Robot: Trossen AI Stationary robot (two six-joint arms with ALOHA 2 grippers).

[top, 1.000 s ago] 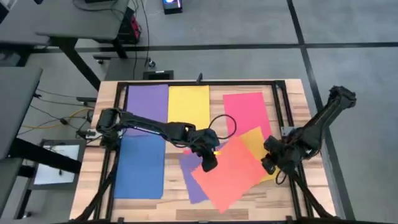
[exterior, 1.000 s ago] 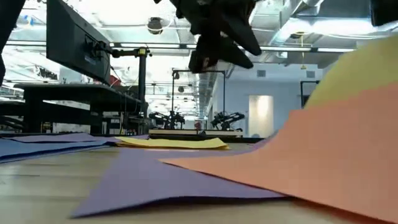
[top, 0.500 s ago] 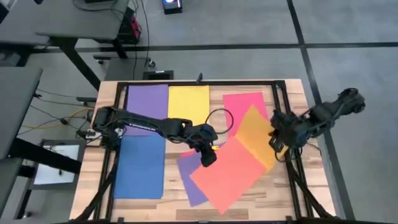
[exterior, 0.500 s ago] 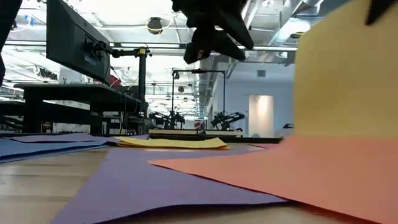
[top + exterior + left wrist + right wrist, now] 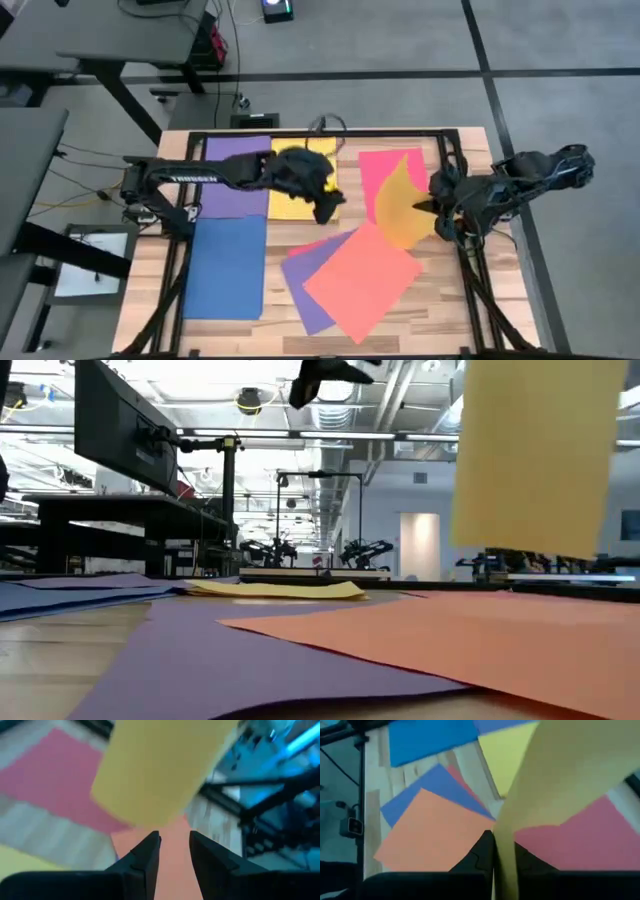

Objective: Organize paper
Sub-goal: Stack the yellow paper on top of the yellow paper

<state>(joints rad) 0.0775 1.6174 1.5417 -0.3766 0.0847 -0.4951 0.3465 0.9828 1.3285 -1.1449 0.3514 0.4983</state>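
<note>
High view: right gripper was clamped on a golden-yellow sheet, raised above the red-pink sheet at the table's right, while the left gripper hung over the lemon-yellow sheet. Left wrist view: its fingers stood slightly apart, empty, above the orange-coral sheet. Right wrist view: the pinched sheet hung clear of the table.

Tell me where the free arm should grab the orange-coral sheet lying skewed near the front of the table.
Judging by its pose, the orange-coral sheet is best taken at its right corner, which points toward the table's right side. It lies flat over a purple sheet, so a finger must slide under that edge from the right. The left gripper is empty and open.
</note>
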